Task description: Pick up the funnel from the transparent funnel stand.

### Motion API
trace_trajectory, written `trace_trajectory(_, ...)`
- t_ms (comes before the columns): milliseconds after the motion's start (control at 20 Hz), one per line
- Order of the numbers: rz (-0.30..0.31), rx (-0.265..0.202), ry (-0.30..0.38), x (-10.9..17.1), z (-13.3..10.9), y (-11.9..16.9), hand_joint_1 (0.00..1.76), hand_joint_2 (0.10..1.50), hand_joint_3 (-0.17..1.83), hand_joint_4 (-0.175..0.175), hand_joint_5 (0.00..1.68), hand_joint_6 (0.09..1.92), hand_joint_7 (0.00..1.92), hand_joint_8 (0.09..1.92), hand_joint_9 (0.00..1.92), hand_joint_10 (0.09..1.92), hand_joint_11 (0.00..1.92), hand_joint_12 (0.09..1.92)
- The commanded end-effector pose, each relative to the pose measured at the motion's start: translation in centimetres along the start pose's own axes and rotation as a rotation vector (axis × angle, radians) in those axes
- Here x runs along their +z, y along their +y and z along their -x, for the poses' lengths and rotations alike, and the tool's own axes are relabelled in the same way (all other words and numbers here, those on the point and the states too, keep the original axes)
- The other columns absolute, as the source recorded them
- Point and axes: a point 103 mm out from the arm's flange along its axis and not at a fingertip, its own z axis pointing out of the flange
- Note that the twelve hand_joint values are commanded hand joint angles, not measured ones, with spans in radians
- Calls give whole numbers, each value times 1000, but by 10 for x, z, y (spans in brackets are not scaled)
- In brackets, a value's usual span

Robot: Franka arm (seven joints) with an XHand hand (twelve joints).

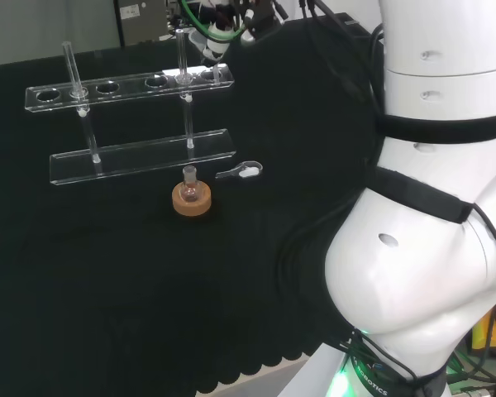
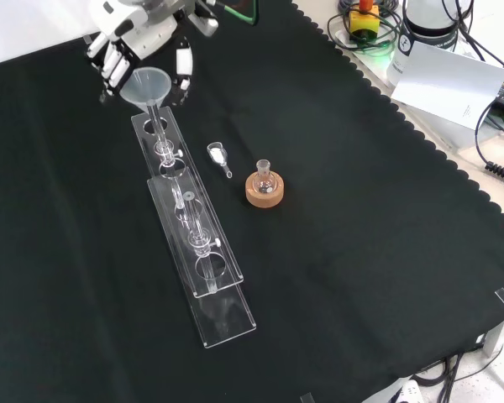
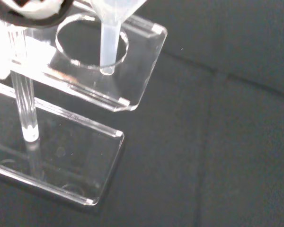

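The clear funnel (image 2: 144, 86) hangs over the far end of the transparent funnel stand (image 2: 197, 243). The hand (image 2: 139, 34) is above it, with fingers curled on both sides of the funnel's cone. In the wrist view the funnel's stem (image 3: 110, 38) points down into the end hole of the stand's upper plate (image 3: 142, 61), its tip level with that hole's rim. In the head view the hand (image 1: 213, 43) is at the right end of the stand (image 1: 132, 83).
A small flask on a cork ring (image 2: 264, 186) stands just right of the stand in the front view, with a small clear scoop (image 2: 218, 156) beside it. Cables and devices (image 2: 437, 50) lie past the cloth's scalloped edge. The arm's white links (image 1: 430, 207) stand at the head view's right.
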Motion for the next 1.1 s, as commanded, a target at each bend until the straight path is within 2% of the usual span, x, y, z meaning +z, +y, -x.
trace_trajectory(50, 42, 51, -26, -31, 12, -36, 744, 693, 460, -55, 519, 132, 508, 930, 781, 732, 246, 1344)
trace_trajectory(100, 50, 58, -30, -36, 12, -43, 744, 693, 461, -55, 519, 133, 505, 930, 780, 732, 247, 1344)
trace_trajectory(150, 49, 105, -41, -40, 12, -50, 744, 692, 462, -55, 518, 134, 503, 931, 780, 733, 249, 1344)
trace_trajectory(250, 63, 113, -41, -48, 10, -66, 745, 691, 464, -55, 515, 134, 500, 932, 780, 734, 251, 1344)
trace_trajectory(750, 109, 103, -20, -69, -9, -126, 743, 688, 472, -55, 509, 139, 482, 934, 777, 740, 261, 1341)
trace_trajectory(1100, 118, 95, -2, -59, -35, -164, 742, 686, 477, -55, 507, 144, 479, 935, 775, 744, 265, 1339)
